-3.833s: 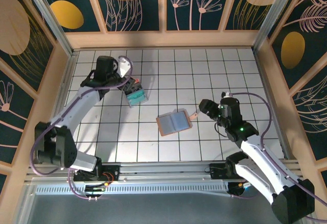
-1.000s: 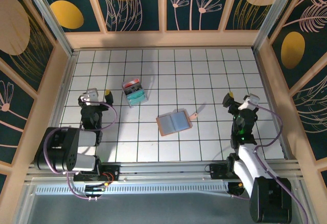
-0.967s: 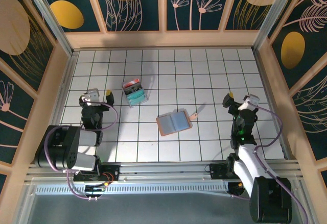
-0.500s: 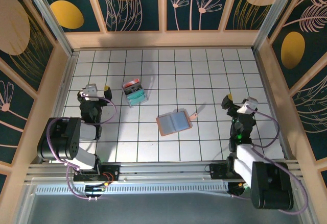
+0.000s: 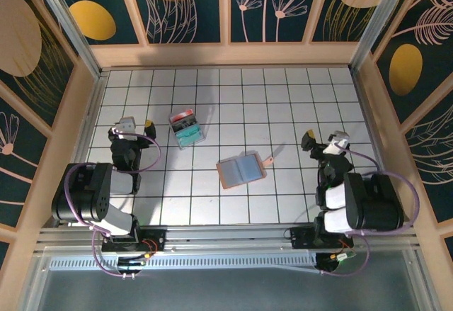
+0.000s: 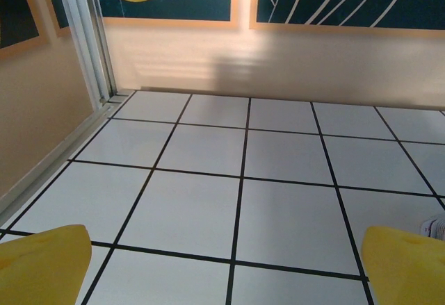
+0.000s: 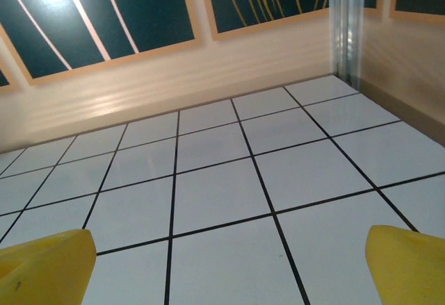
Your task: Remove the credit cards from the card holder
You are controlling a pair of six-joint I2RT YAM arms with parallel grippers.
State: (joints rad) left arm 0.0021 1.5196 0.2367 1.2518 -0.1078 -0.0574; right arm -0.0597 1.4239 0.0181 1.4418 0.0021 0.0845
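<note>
Card holder (image 5: 241, 170) open flat, pocket contents indistinct, left jaws spread, right jaws spread, fingertips (image 6: 42, 263) cropped.

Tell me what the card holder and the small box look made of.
Card holder: probably leather, with a matte tan-brown border around grey-blue inner pockets. Box: likely clear glossy plastic, since teal and red contents show through its walls.

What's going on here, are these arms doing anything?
Nothing is being handled right now. The left gripper and right gripper are open and empty, tucked close to their bases. The tan card holder lies open in the middle of the table; a clear box with teal and red contents stands apart from it, further left.
</note>
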